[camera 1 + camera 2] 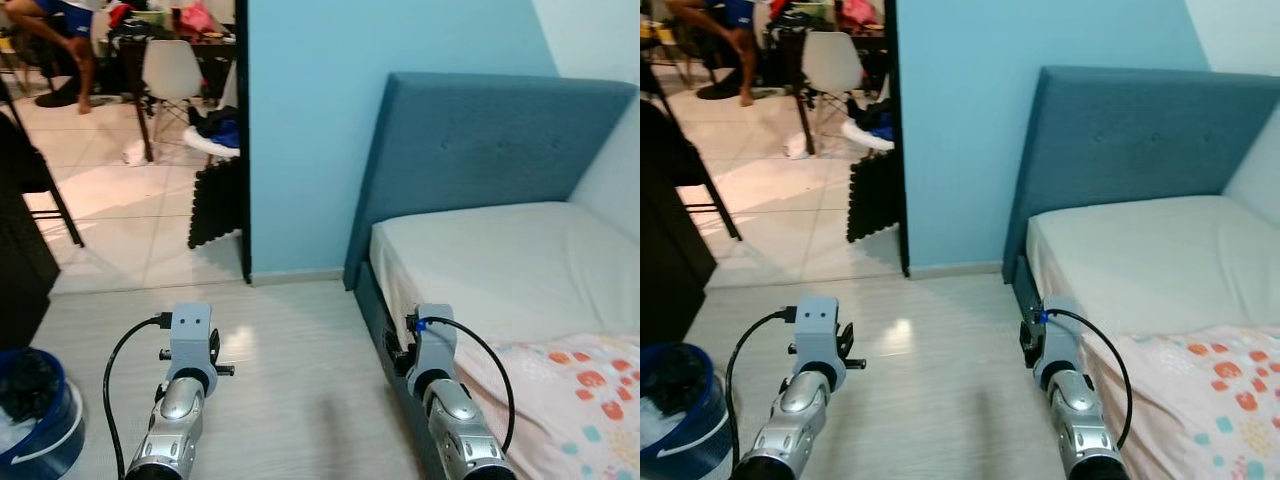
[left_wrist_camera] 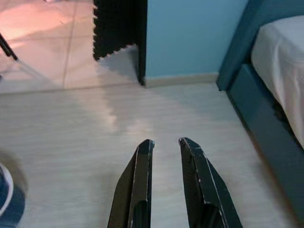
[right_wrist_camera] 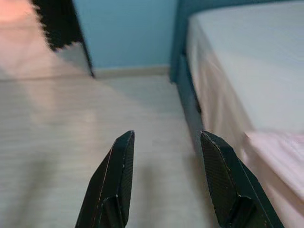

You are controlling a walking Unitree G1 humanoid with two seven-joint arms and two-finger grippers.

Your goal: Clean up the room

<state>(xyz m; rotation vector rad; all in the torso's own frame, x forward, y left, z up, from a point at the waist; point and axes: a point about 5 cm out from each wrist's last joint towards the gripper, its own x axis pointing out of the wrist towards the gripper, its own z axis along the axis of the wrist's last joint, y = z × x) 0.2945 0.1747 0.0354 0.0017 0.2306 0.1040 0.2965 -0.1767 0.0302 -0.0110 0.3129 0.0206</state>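
My left gripper hangs over bare floor, jaws a narrow gap apart and holding nothing; my right gripper hovers just beside the bed frame, jaws spread wide, also empty. Low at my left stands a blue bin with something pale inside. On my right, a patterned blanket lies rumpled over the bed. Beyond the doorway, clothes lie on a white chair. I judge the tidying barely begun, nothing in hand.
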